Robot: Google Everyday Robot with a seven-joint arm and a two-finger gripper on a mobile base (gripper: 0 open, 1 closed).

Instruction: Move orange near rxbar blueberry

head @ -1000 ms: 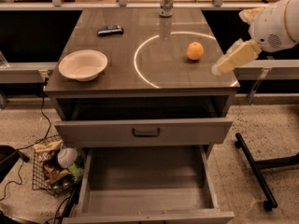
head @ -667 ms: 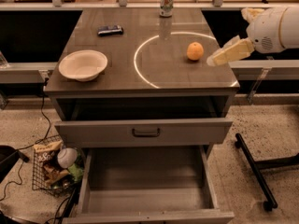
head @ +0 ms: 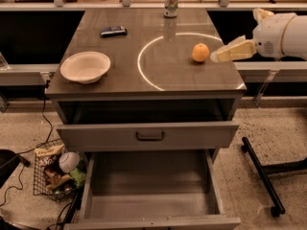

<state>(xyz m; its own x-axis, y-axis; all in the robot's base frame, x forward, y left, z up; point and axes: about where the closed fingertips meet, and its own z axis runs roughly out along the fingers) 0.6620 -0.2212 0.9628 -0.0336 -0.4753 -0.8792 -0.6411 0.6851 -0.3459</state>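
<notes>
Beside one orange (head: 200, 52), one claw (head: 217, 57)

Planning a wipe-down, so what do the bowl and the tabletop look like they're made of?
The white bowl looks matte, ceramic or plastic, no glare. The tabletop looks glossy, maybe laminate: it mirrors the can. The gripper hovers close beside the orange.

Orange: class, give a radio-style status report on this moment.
Gripper just right of orange, not holding it. Orange on tabletop, right side; rxbar blueberry back left, well apart. White bowl and can sit off the line between them.
</notes>
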